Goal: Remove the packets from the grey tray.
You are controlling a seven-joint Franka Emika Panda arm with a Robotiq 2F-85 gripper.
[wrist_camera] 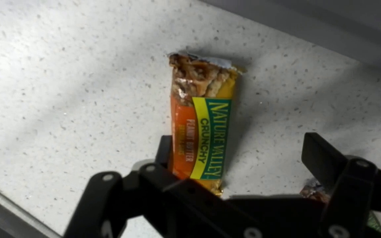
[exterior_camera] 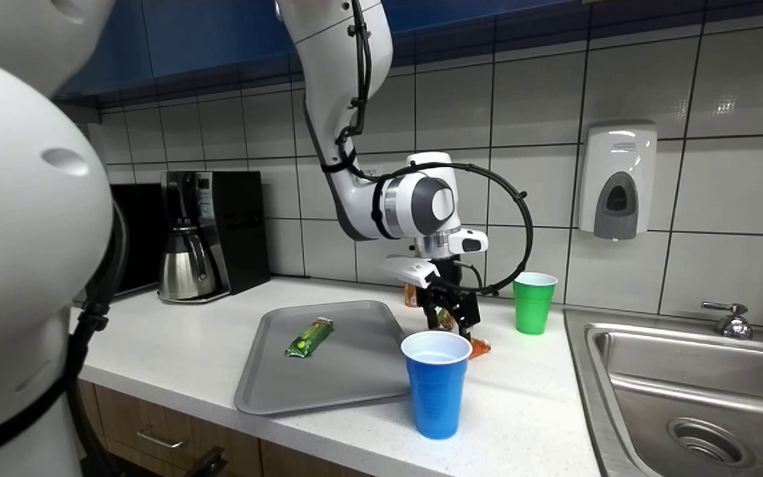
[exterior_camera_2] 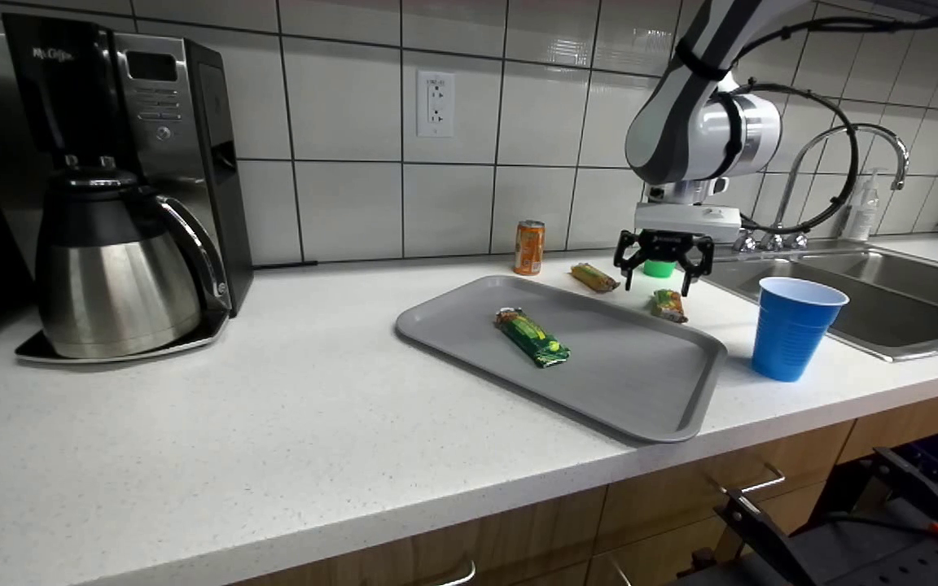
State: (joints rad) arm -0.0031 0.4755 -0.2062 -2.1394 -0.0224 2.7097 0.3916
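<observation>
A green packet (exterior_camera: 310,338) lies on the grey tray (exterior_camera: 348,377), and it shows there in both exterior views. The orange packet (wrist_camera: 198,132) rests on the counter just off the tray's edge. A yellowish-green packet (exterior_camera_2: 593,277) is on the counter behind it; only part of a packet peeks out at the wrist view's lower right. My gripper (wrist_camera: 238,145) stands open, low above the counter. Its left finger (wrist_camera: 164,150) is right beside the orange packet, contact unclear; the right finger (wrist_camera: 321,155) is well apart from it. Nothing is gripped.
A blue cup (exterior_camera: 436,391) stands close in front of the gripper, by the tray's corner. Behind are an orange can (exterior_camera_2: 528,247) and a green cup (exterior_camera: 534,305). The steel sink (exterior_camera: 587,371) borders the counter, and a coffee maker (exterior_camera_2: 216,146) stands at the far end.
</observation>
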